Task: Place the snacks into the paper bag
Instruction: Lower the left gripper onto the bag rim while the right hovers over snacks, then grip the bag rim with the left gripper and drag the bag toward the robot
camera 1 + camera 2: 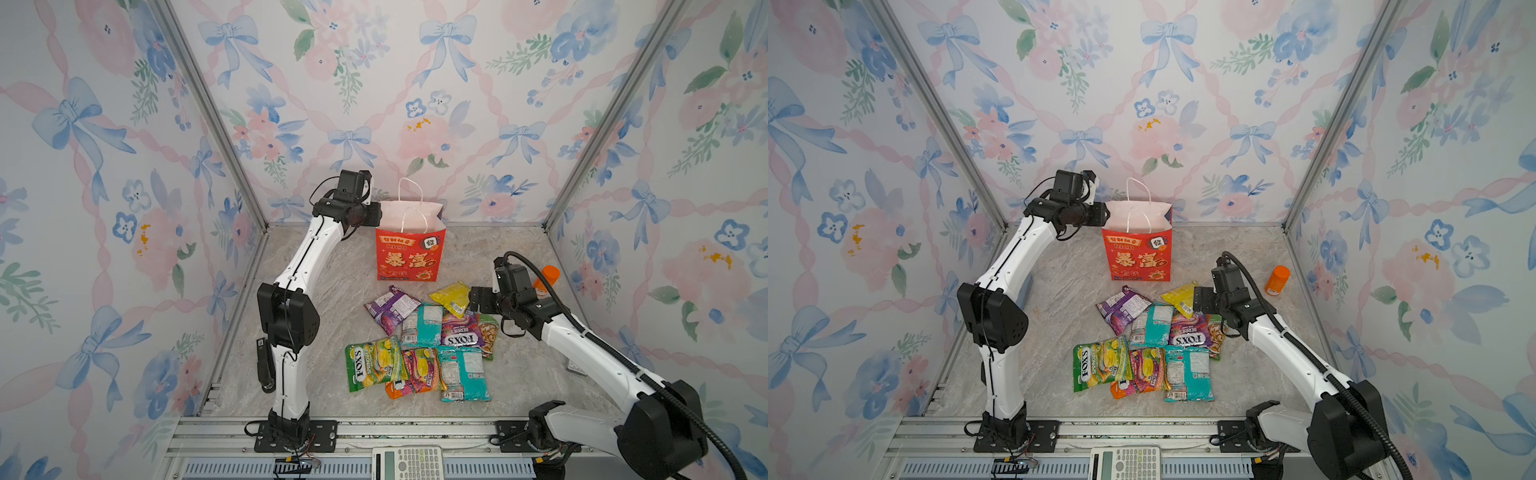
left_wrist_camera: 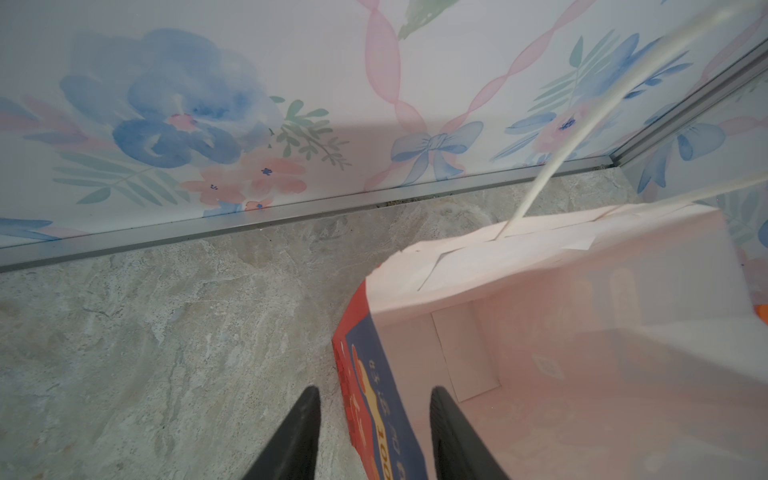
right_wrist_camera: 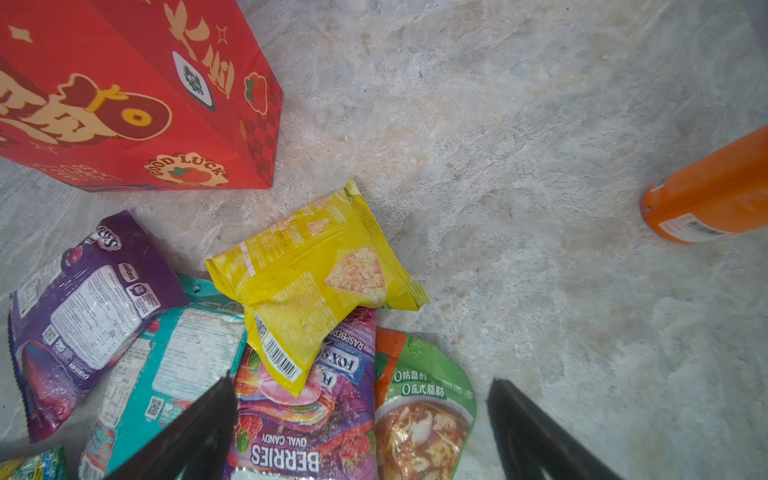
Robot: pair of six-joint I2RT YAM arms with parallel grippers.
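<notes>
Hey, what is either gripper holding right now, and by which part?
Nothing is clamped. The left gripper straddles a side wall of the paper bag at its rim, jaws apart; the right gripper hangs open above the snacks.

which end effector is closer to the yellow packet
Right. The right end effector hovers close beside the yellow packet; the left end effector is away at the rim of the paper bag.

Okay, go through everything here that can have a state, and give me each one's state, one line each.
paper bag: upright, mouth open.
snacks: loose overlapping pile, outside the bag.
left gripper: open, astride the bag's side wall.
right gripper: open, empty, above the pile.
orange bottle: upright, untouched.
</notes>
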